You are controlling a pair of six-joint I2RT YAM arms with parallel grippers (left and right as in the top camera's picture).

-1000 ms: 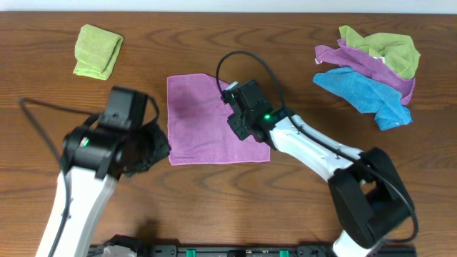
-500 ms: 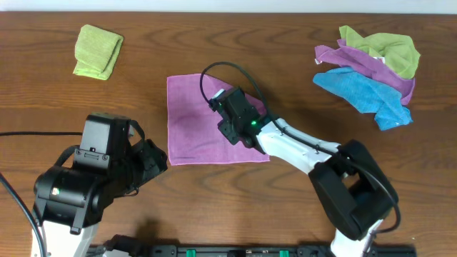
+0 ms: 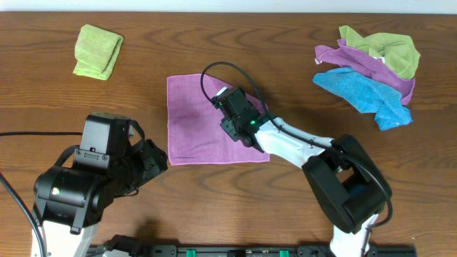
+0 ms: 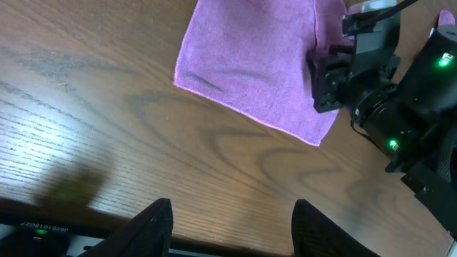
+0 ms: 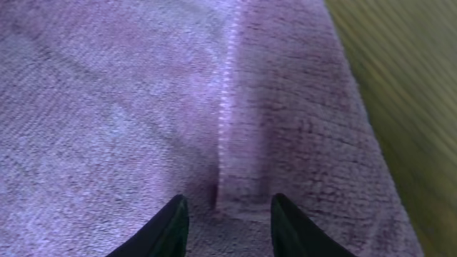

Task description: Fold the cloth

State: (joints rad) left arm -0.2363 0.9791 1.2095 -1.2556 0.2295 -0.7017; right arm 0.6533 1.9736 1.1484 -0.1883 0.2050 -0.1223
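The purple cloth [image 3: 193, 118] lies flat on the wooden table, left of centre. My right gripper [image 3: 230, 114] rests low over its right half and also shows in the left wrist view, right gripper [image 4: 330, 78]. In the right wrist view the cloth [image 5: 128, 100] fills most of the frame. A hemmed edge [image 5: 228, 121] of an upper layer ends just ahead of my right gripper [image 5: 230, 232], whose jaws stand apart with nothing pinched. My left gripper [image 4: 232, 228] is open over bare wood just left of the cloth [image 4: 250, 64].
A folded lime-green towel [image 3: 98, 51] lies at the back left. A heap of green, purple and blue towels [image 3: 371, 68] sits at the back right. The right arm's black cable [image 3: 214, 71] loops above the cloth. The left arm [image 3: 93, 178] fills the near left.
The left arm has pulled back toward the near left corner, away from the cloth. The right gripper has slid a little left over the cloth. Little moved in the last half second.
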